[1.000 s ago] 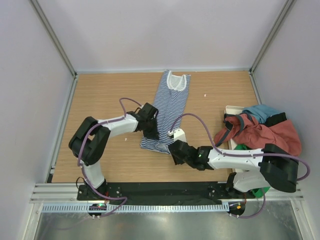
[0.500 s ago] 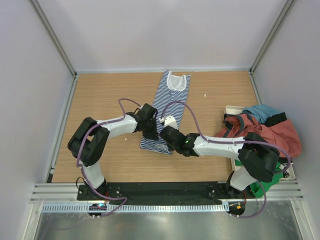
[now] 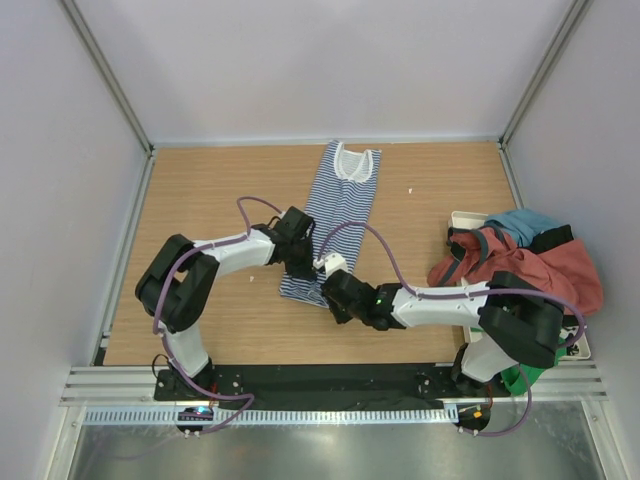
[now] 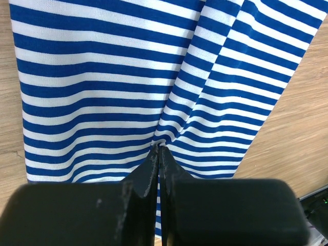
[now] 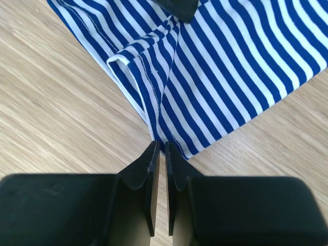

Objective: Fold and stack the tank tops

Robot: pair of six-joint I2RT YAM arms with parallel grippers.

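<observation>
Swinging in from the right over the last second, the right gripper (image 5: 160,145) now sits at the near hem of the striped tank top (image 3: 342,200), which lies mid-table. Its fingers are narrowed to a slit, and whether they have caught cloth is unclear. The left gripper (image 4: 159,149) is clamped on a pucker of the same top, so a two-handed fold looks ready. The rust-red tank top (image 3: 525,272) lies heaped at the right. The wooden table (image 3: 200,190) stands between plain white walls (image 3: 300,70).

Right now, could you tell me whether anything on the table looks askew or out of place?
The striped tank top lies slightly slanted, and its near hem corner is curled over rather than flat. At the right, a heap of clothes spills over its white tray.
</observation>
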